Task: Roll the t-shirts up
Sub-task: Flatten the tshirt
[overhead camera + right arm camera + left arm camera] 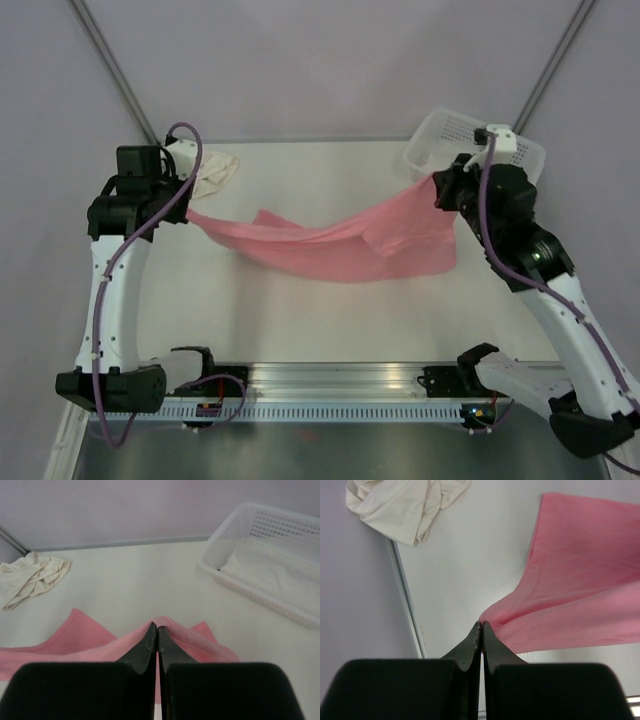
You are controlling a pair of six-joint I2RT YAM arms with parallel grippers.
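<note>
Left gripper (481, 625): jaws pressed together, pinching one end of the salmon-pink t-shirt (330, 245). Right gripper (157, 626): jaws clamped on the other end. Shirt sags between them, mid-frame, over the table (330, 325). Cream t-shirt (215, 170): crumpled, upper left. White basket (438, 135): upper right.

Pale lilac wall (330, 60) all round, soft even light. White surface (330, 325) below, a grey pole (115, 65) slanting at each back corner, aluminium rail (340, 380) along the near edge.

a lab test cell (plain lilac walls (330, 60)): white table (320, 175), aluminium mounting rail (340, 380).
</note>
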